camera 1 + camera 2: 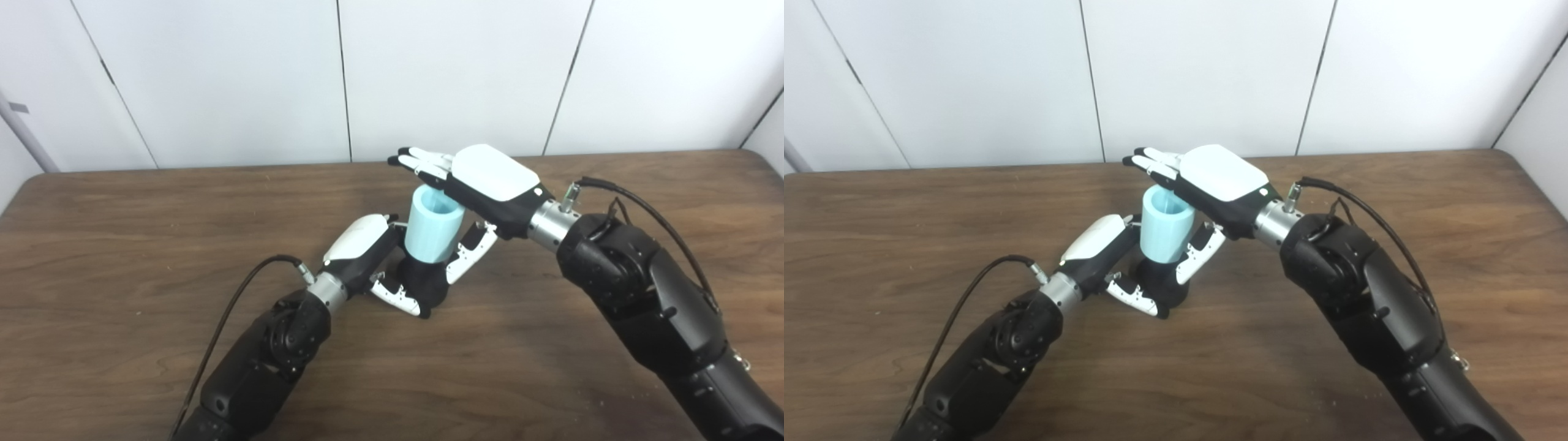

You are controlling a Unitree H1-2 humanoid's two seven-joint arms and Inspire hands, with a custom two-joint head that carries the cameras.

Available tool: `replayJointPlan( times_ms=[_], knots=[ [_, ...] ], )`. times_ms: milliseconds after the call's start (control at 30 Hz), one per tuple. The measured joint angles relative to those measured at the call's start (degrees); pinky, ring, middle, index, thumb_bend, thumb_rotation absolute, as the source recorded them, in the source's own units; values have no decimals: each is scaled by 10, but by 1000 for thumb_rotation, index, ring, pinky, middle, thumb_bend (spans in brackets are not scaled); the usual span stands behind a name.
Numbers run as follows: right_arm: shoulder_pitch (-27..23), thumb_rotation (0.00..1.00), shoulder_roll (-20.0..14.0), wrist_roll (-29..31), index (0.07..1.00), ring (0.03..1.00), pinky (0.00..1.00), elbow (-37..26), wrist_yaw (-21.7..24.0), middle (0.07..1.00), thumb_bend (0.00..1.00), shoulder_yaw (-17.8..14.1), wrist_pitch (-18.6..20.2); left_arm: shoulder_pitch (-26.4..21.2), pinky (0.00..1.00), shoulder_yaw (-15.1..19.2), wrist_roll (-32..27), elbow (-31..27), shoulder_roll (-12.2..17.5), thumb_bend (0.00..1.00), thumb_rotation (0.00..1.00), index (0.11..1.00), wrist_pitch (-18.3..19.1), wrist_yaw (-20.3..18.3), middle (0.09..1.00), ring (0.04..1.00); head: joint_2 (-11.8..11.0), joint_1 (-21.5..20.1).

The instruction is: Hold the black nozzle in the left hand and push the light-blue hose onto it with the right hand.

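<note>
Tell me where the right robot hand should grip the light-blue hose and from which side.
Probably the upper wall of the light-blue hose, from the right. It stands upright on the black nozzle, with the left robot hand around its base; the right robot hand sits open beside the rim.

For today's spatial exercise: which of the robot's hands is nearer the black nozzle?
Left. The left hand wraps the black nozzle; the right hand lies flat over the light-blue hose above it.
</note>
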Motion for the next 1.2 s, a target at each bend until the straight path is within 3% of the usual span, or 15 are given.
replayJointPlan(
  times_ms=[167, 233, 433, 733, 1200],
  knots=[
    [14, 587, -13, 39, 1000, 1000, 892, -1, -1, 1000, 749, -29, -22, -2, 992, 0, 0, 2, 0, 525, 0, 484, 0, 0, 491, 610, 0, 2],
    [16, 620, -14, 62, 1000, 1000, 909, -3, -1, 1000, 722, -38, -34, -3, 992, 0, 0, 4, 0, 525, 0, 483, 0, 1, 493, 611, 0, 2],
    [11, 659, -14, 121, 1000, 1000, 937, -24, 7, 1000, 716, -52, -57, -4, 992, 0, -1, 5, -1, 525, 0, 483, 0, 1, 493, 611, 4, 1],
    [10, 721, -18, 161, 1000, 1000, 939, -39, 25, 1000, 723, -57, -75, -4, 996, 0, -1, 7, -2, 525, 0, 487, 0, 2, 484, 609, 4, 4],
    [14, 747, -57, 208, 956, 1000, 935, -37, 97, 1000, 736, -44, -87, -6, 1000, 0, -1, 7, 0, 525, 0, 491, 0, 2, 476, 599, 6, 6]
  ],
)
